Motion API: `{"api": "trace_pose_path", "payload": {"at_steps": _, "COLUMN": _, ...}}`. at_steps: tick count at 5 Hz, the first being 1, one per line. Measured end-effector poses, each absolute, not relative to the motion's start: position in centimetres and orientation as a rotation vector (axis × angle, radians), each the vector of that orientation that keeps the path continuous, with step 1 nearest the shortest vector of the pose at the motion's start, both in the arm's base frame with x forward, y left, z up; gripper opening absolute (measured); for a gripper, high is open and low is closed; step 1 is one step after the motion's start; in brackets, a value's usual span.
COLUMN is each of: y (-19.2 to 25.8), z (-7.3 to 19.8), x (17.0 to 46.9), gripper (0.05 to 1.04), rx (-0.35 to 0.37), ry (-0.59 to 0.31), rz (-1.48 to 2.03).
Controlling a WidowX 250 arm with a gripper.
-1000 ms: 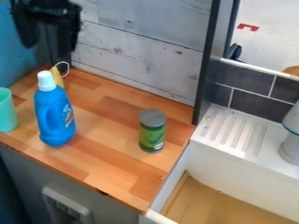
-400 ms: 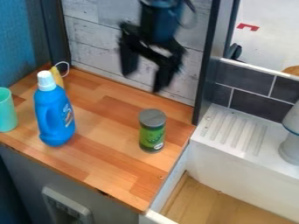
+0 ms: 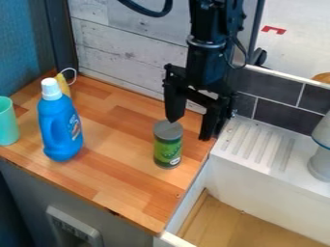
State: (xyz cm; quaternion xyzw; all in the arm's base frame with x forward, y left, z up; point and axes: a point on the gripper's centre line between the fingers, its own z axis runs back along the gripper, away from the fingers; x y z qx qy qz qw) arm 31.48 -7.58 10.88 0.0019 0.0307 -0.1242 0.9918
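Observation:
The black gripper (image 3: 189,130) hangs open above the right part of the wooden counter, its two fingers apart with nothing between them. Its left finger overlaps the grey lid of a green can (image 3: 168,150) in the view; whether they touch I cannot tell. The right finger is near the counter's right edge. The can stands upright on the wooden counter (image 3: 119,169). To the left stands a blue bottle (image 3: 60,126) with a white cap, and a yellow object (image 3: 63,85) is partly hidden behind it.
A turquoise cup (image 3: 7,121) stands at the far left. On the right is a white sink (image 3: 258,185) with a ridged ledge, and a grey-white object (image 3: 321,157) stands on it. A dark post and a plank wall (image 3: 116,48) border the counter's back.
The gripper has moved from the upper left across to the right and down, close to the green can. The can, bottle and cup have stayed in place.

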Motion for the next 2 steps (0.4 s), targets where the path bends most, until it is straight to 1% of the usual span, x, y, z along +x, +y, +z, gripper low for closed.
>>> {"api": "trace_pose_path", "payload": {"at_steps": 2, "y": -7.58, "z": 10.87, "x": 31.51, "gripper": 1.008, "rx": 0.004, "ry": 0.061, "rz": -0.244}}
